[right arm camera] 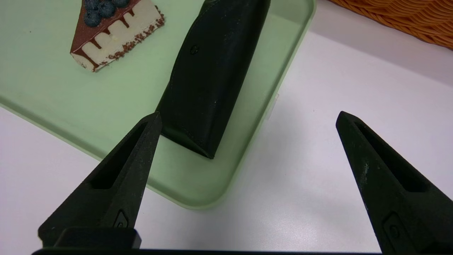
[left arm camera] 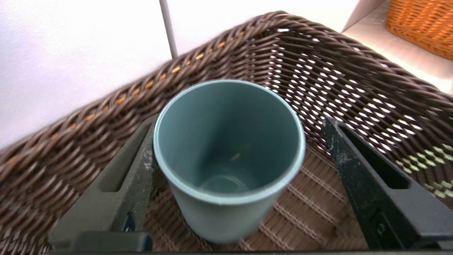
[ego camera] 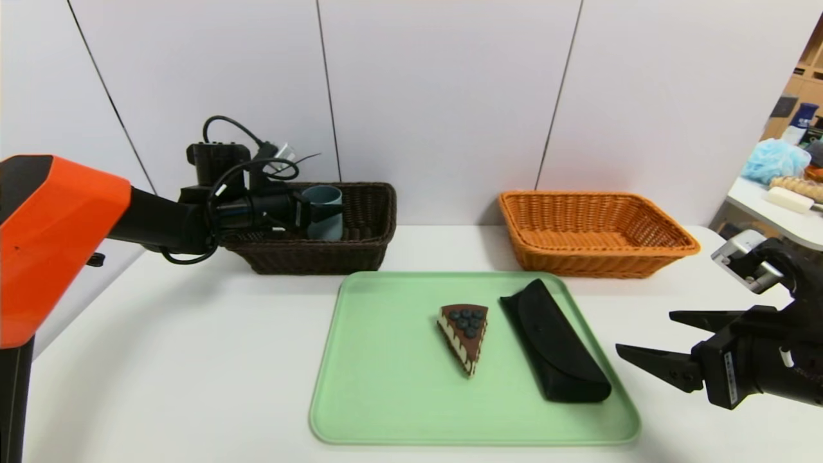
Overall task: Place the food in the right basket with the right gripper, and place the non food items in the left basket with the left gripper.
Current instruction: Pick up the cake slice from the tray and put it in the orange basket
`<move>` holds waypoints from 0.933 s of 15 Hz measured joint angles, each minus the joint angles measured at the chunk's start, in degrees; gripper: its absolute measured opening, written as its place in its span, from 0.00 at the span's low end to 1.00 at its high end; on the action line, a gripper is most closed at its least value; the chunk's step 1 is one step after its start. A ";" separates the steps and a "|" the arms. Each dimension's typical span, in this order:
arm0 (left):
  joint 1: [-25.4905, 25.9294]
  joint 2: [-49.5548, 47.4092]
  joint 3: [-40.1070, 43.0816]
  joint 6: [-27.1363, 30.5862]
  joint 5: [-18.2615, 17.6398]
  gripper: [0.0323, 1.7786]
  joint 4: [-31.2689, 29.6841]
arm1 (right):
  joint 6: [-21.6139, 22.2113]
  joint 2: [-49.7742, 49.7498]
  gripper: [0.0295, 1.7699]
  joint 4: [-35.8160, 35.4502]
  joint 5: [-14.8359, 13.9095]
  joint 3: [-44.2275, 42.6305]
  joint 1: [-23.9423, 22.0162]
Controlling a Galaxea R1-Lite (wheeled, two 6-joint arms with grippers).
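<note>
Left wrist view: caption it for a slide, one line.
Open left gripper straddles an upright teal plastic cup standing inside the dark brown wicker basket, one finger clear of the cup.

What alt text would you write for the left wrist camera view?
A blue-grey plastic cup stands upright inside a dark brown wicker basket, between the spread black fingers of the left gripper, one finger close against the cup's side and the other well clear. A corner of an orange wicker basket shows beyond.
</note>
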 joint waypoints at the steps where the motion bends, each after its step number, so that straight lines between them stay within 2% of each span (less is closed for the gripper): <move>1: 0.02 -1.34 1.60 -0.05 -0.02 0.90 -0.57 | 0.04 -0.05 0.96 0.00 0.06 -0.02 0.00; 7: 0.00 -9.78 5.66 -0.55 0.39 0.93 -2.34 | 0.17 -0.85 0.96 0.00 0.22 -0.22 0.00; 11: -0.09 -16.54 9.18 -0.68 0.44 0.94 0.45 | 0.35 -2.32 0.96 0.04 -0.16 -0.07 0.00; 14: -1.38 -23.04 16.52 -2.01 0.48 0.94 2.67 | 0.50 -3.52 0.96 0.24 -0.16 -0.09 0.00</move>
